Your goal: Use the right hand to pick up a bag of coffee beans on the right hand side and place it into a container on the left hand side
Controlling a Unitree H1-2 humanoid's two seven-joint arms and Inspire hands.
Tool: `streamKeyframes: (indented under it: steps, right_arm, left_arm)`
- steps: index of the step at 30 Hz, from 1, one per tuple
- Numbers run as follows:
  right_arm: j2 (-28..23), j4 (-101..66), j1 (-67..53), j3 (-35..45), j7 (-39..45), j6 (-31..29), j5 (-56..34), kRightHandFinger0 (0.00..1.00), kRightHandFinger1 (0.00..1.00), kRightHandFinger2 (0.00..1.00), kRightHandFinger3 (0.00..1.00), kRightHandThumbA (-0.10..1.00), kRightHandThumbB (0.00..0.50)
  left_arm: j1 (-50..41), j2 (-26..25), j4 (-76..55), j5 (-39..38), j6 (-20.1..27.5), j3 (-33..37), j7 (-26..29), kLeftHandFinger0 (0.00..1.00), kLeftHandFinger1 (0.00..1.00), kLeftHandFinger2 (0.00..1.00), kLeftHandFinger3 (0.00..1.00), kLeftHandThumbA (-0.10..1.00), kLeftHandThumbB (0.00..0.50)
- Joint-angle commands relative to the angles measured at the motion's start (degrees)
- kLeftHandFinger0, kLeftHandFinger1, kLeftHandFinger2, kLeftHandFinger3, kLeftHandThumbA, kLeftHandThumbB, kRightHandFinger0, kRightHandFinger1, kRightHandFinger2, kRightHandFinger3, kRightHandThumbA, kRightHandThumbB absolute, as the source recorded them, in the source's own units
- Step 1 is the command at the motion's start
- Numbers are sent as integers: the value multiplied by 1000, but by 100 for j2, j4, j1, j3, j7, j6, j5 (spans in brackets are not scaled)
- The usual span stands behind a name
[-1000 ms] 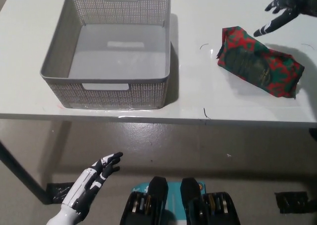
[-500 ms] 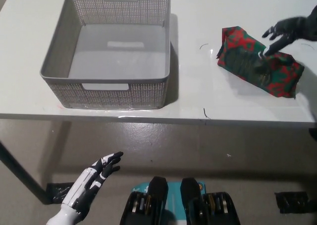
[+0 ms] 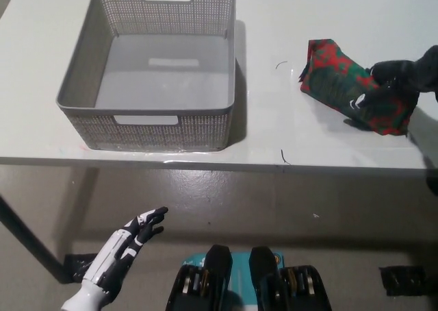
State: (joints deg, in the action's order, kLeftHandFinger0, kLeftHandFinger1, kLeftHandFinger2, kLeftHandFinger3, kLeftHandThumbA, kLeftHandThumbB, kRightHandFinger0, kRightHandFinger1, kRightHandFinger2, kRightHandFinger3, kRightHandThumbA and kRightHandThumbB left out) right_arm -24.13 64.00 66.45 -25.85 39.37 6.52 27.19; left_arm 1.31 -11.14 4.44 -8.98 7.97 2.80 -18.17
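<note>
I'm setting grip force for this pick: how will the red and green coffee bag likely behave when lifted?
The coffee bag looks soft and creased, so it will probably sag and shift under the right hand rather than stay stiff. It lies flat on the table, so it should not roll. The glossy wrap may be a little slippery.

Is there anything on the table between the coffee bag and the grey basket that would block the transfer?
Nothing visible does. The right hand is closed over the coffee bag, and the white table between it and the basket is bare apart from small dark marks. The basket's near wall must be cleared. The left hand hangs in front of the table.
</note>
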Motion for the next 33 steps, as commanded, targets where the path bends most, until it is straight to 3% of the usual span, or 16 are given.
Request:
streamKeyframes:
  steps: [1, 3, 6, 7, 8, 9, 10, 11, 12, 13, 17, 19, 21, 27, 29, 33]
  right_arm:
    - [292, 302, -262, 72, -10, -425, -222, 1000, 1000, 1000, 1000, 706, 500]
    - [387, 299, -327, 60, -382, -381, -108, 1000, 1000, 1000, 1000, 672, 499]
    - [470, 173, -527, 286, -1216, -462, -177, 1000, 1000, 1000, 1000, 400, 425]
    - [505, 103, -622, 384, -1725, -542, -153, 759, 835, 965, 1000, 216, 380]
    - [533, -34, -755, 351, -2507, -720, 81, 475, 600, 681, 659, -22, 273]
    - [549, -100, -860, 381, -3154, -927, 194, 238, 385, 447, 371, -97, 193]
    - [561, -108, -900, 418, -3425, -1017, 208, 117, 340, 495, 413, -99, 199]
    - [572, -87, -1009, 482, -3833, -1296, 198, 43, 382, 749, 656, -100, 165]
    - [581, -43, -1031, 537, -3977, -1397, 161, 83, 561, 987, 921, -100, 118]
    - [588, -27, -1049, 624, -4063, -1476, 85, 129, 668, 980, 1000, -100, 113]
    - [571, -79, -1125, 752, -4315, -1559, 38, 277, 777, 1000, 1000, -100, 123]
    - [553, -56, -1118, 787, -4458, -1658, 55, 318, 767, 1000, 1000, -100, 109]
    - [553, -18, -1139, 874, -4630, -1767, 13, 232, 684, 1000, 938, -100, 111]
    - [520, -42, -944, 1017, -4847, -1838, -28, 116, 636, 1000, 1000, -100, 129]
    - [486, -137, -879, 1100, -4888, -1858, -74, 74, 561, 932, 922, -100, 139]
    - [355, -300, -712, 1334, -4880, -2142, -258, 86, 584, 995, 944, -100, 128]
  left_arm:
    - [211, -62, -58, -134, 333, -89, -76, 1000, 1000, 1000, 1000, 845, 500]
    - [179, -77, -105, -185, 243, -96, -100, 1000, 1000, 1000, 1000, 837, 500]
    - [79, -47, -160, -144, 246, -85, -66, 1000, 1000, 1000, 1000, 839, 500]
    - [77, -39, -146, -148, 267, -88, -64, 1000, 1000, 1000, 1000, 838, 500]
    - [80, -44, -144, -145, 280, -101, -52, 1000, 1000, 1000, 1000, 838, 500]
    - [83, -45, -141, -135, 295, -107, -43, 1000, 1000, 1000, 1000, 841, 500]
    - [85, -48, -135, -129, 310, -108, -43, 1000, 1000, 1000, 1000, 842, 500]
    - [31, -48, -152, -148, 297, -102, -56, 1000, 1000, 1000, 1000, 839, 500]
    - [16, -41, -153, -159, 285, -105, -53, 1000, 1000, 1000, 1000, 836, 500]
    - [5, -36, -145, -146, 291, -103, -44, 1000, 1000, 1000, 1000, 836, 500]
    - [-60, -44, -164, -102, 258, -77, -42, 1000, 1000, 1000, 1000, 844, 500]
    - [-66, -21, -202, -80, 196, -80, 0, 1000, 1000, 1000, 1000, 846, 500]
    - [-96, -33, -207, -78, 204, -66, -23, 1000, 1000, 1000, 1000, 845, 500]
    - [-54, -44, -142, -80, 172, -79, -20, 1000, 1000, 1000, 1000, 831, 500]
    - [-73, -46, -168, -78, 108, -72, -16, 1000, 1000, 1000, 1000, 823, 500]
    - [-66, -47, -131, -9, 134, -45, -8, 1000, 1000, 1000, 1000, 829, 500]
